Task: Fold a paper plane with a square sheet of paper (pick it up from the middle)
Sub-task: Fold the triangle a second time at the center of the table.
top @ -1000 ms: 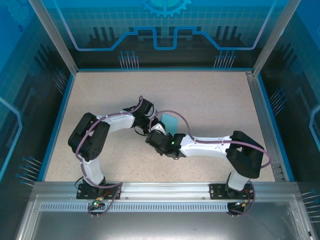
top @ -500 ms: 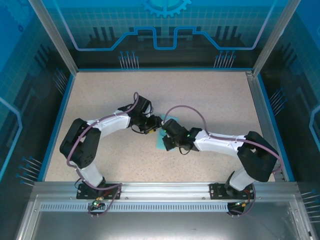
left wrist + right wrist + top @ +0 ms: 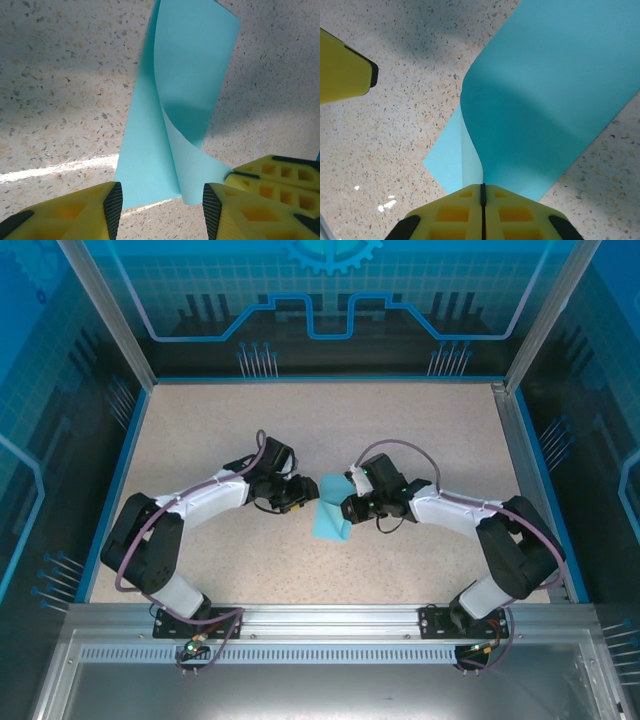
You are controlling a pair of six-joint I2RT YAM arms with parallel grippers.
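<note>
The square sheet of paper lies mid-way on the speckled table, with one side curled up and over. The right claw is pinched tight on that curled edge. The left claw faces it, very near, half open and holding nothing, its yellow fingers on either side of the sheet's edge.
</note>
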